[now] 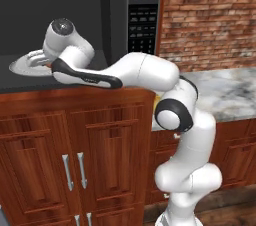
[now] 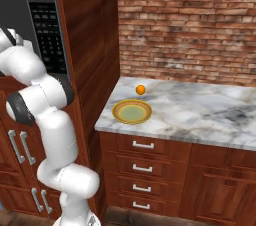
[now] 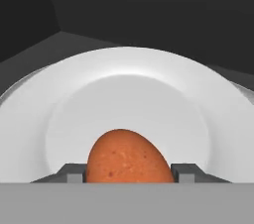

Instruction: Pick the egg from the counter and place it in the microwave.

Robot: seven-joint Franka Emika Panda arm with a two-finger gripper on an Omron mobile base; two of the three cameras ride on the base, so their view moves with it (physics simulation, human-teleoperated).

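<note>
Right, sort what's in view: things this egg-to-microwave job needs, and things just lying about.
Job:
- egg, between the gripper fingers
- microwave, door open
- its white plate
- counter

Lying about:
- orange ball
- yellow bowl

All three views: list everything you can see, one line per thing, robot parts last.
egg: one, orange-brown, between the claw's fingertips over the white plate.
white plate: one, inside the microwave.
microwave: one, dark grey, blue display, set in the wooden cabinet.
counter: one, grey-white marble, right of the microwave.
yellow dish: one, green centre, near the counter's left edge.
orange ball: one, bright orange, behind the dish.
brick wall: red-brown, behind the counter.
arm: one, white, reaching into the microwave.
claw: one, dark fingertips, shut on the egg.
</note>
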